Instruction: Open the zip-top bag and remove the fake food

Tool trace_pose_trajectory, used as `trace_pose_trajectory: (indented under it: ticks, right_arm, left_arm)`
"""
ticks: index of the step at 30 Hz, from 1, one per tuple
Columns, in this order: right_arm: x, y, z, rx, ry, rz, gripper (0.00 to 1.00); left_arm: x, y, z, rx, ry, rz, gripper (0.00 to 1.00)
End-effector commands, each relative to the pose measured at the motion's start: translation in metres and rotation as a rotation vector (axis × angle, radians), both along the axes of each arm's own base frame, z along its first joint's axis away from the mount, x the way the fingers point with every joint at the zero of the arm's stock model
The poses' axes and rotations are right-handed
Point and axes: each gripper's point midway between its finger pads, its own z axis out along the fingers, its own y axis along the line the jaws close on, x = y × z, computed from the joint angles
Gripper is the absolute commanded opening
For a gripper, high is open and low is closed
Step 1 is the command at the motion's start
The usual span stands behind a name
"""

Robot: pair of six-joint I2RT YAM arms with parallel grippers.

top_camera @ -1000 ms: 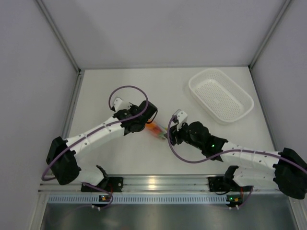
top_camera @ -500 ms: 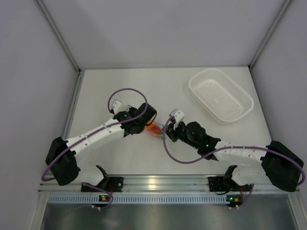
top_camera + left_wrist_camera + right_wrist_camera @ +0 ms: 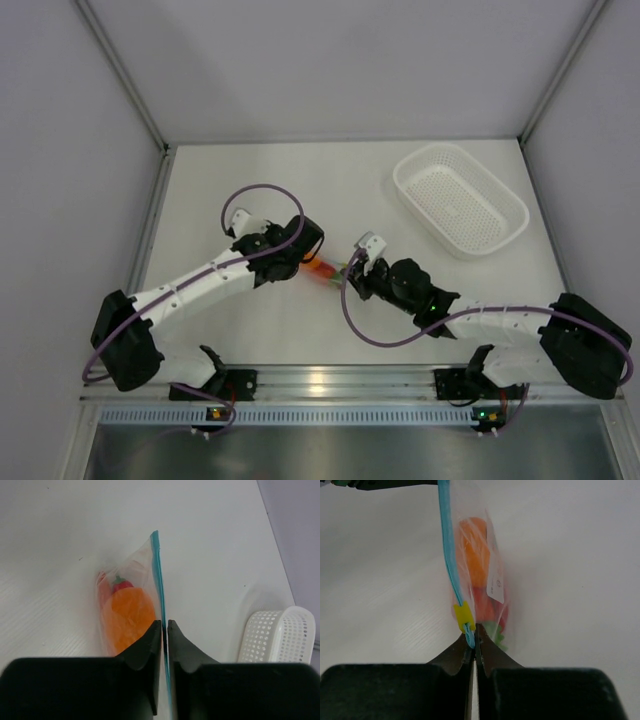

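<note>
The zip-top bag point(image 3: 326, 270) lies between my two grippers at mid-table, held up on edge. Its blue zip strip point(image 3: 157, 575) runs between the left gripper's point(image 3: 165, 625) jaws, which are just starting to open. The right gripper point(image 3: 473, 633) is shut on the strip's other end, just below a yellow slider point(image 3: 462, 614). Through the clear plastic I see fake food: a round orange piece point(image 3: 131, 617), a red piece with a green top point(image 3: 120, 584), and green leaves point(image 3: 496, 631). From above, the left gripper point(image 3: 306, 262) and right gripper point(image 3: 346, 279) face each other across the bag.
A white perforated basket point(image 3: 402, 182) stands at the back right, and its corner shows in the left wrist view point(image 3: 280, 635). Grey walls close in the table on the left, back and right. A metal rail runs along the near edge.
The right arm has slid left toward the bag and its jaws have closed on the zip end. The left arm has barely moved, still on the strip.
</note>
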Motion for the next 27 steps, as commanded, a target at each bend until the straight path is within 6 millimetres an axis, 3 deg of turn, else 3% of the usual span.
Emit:
trace_pose_trajectory:
  ticks: [1,2,5,9,11,12,14,15,16,18,19,21,23,27]
  right_arm:
    - [0.001,0.013,0.036,0.086,-0.073,0.038,0.00]
    - [0.002,0.014,0.039,0.079,-0.083,0.040,0.00]
    - [0.003,0.011,0.039,0.040,-0.081,0.035,0.00]
    - [0.001,0.003,0.046,0.027,-0.074,0.034,0.00]
    - [-0.002,-0.001,0.043,0.001,-0.054,0.033,0.00]
    - [-0.001,-0.002,0.049,0.003,-0.055,0.031,0.00]
    - [-0.007,-0.004,0.056,0.004,-0.051,0.051,0.00]
    - [-0.009,-0.007,0.064,-0.005,-0.082,0.061,0.00]
    - [-0.010,-0.008,0.065,-0.012,-0.081,0.070,0.00]
    - [-0.013,-0.012,0.073,-0.028,-0.087,0.078,0.00]
    - [-0.014,-0.014,0.075,-0.033,-0.091,0.081,0.00]
    - [-0.014,-0.018,0.084,-0.040,-0.105,0.078,0.00]
    - [-0.016,-0.022,0.086,-0.067,-0.104,0.082,0.00]
    - [-0.022,-0.025,0.088,-0.109,-0.098,0.126,0.00]
  left_arm:
    - [-0.001,0.007,0.013,0.004,-0.037,-0.001,0.23]
    - [-0.001,0.007,0.017,0.010,-0.045,-0.007,0.46]
    - [0.001,0.007,0.033,0.072,-0.059,-0.067,0.82]
    - [0.008,-0.001,0.065,0.217,-0.107,-0.230,0.99]
    - [0.008,-0.009,0.081,0.315,-0.154,-0.386,0.98]
    - [0.014,-0.027,0.098,0.263,-0.231,-0.473,0.99]
    - [0.008,-0.041,0.111,0.321,-0.319,-0.689,0.99]
    - [0.018,-0.042,0.130,0.301,-0.409,-0.723,0.99]
    - [0.007,-0.061,0.132,0.288,-0.459,-0.908,0.98]
    - [0.010,-0.056,0.142,0.289,-0.539,-1.003,0.99]
    - [-0.005,-0.072,0.150,0.301,-0.635,-1.183,0.99]
    - [-0.014,-0.080,0.149,0.332,-0.696,-1.332,0.99]
    - [-0.038,-0.096,0.141,0.348,-0.772,-1.546,0.99]
    - [-0.048,-0.105,0.139,0.385,-0.872,-1.660,0.99]
